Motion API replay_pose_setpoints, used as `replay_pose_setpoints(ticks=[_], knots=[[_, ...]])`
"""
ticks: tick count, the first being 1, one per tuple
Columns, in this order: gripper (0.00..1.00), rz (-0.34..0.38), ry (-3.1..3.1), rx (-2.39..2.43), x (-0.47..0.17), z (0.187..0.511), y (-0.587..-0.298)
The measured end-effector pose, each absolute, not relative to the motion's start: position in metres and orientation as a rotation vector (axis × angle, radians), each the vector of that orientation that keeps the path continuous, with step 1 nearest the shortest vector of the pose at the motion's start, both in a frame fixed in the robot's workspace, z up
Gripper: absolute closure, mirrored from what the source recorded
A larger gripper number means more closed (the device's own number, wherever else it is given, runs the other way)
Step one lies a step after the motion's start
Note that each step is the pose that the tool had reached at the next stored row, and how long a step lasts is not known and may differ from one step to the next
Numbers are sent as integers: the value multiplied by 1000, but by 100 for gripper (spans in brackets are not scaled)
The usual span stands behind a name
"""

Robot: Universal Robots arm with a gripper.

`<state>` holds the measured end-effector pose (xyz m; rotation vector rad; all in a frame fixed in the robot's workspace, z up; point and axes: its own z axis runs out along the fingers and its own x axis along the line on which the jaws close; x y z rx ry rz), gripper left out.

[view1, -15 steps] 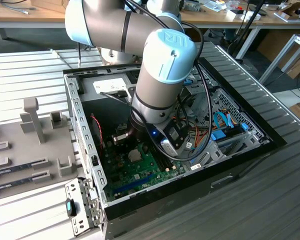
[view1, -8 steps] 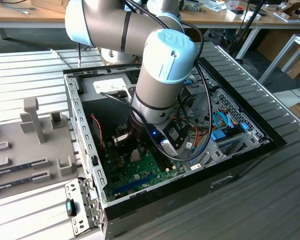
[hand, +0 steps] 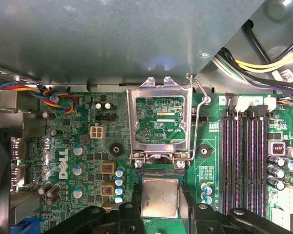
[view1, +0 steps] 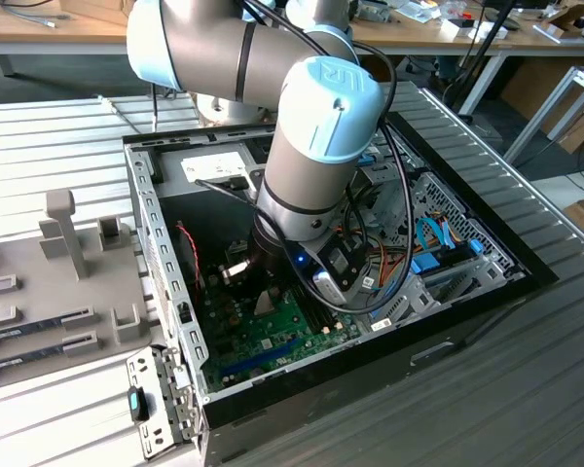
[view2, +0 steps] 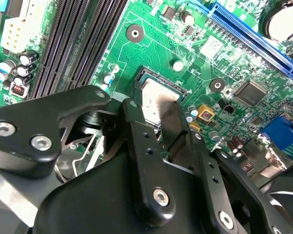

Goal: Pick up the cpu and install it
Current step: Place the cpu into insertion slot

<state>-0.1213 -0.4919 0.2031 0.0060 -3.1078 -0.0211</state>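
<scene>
The cpu (hand: pixel 159 196) is a silvery square chip, seen in both wrist views (view2: pixel 155 99) between the two black fingers. My gripper (hand: pixel 159 207) is shut on it, one finger against each side edge. The chip sits level at the black socket (view2: pixel 162 77) on the green board (hand: pixel 78 161); whether it rests in the socket or hovers just over it I cannot tell. The socket's metal load plate (hand: pixel 159 119) is swung up and open, its wire lever (hand: pixel 198 122) beside it. In the exterior view my gripper (view1: pixel 263 292) is low inside the open computer case (view1: pixel 156 224), over the board (view1: pixel 273 341).
Dark memory slots (hand: pixel 244 161) run beside the socket. Coloured fan wires (hand: pixel 63 100) and a grey metal case wall (hand: pixel 112 39) lie close by. A blue slot (view2: pixel 254 39) crosses the board. Cables and a drive cage (view1: pixel 438 243) fill the case's far side. A grey fixture tray (view1: pixel 68 292) stands at the exterior view's left.
</scene>
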Motion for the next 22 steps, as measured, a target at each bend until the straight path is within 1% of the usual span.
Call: replay_pose_setpoints(ticks=[7,9,15,16,22], knots=[[60,-21,-3108,6,-121,203,-492],[62,-21,-3108,6,-121,203,-492],[62,-21,-3108,6,-121,203,-492],[54,-22,-3108,6,-121,203,-493],[54,-21,-3108,6,-122,201,-493]])
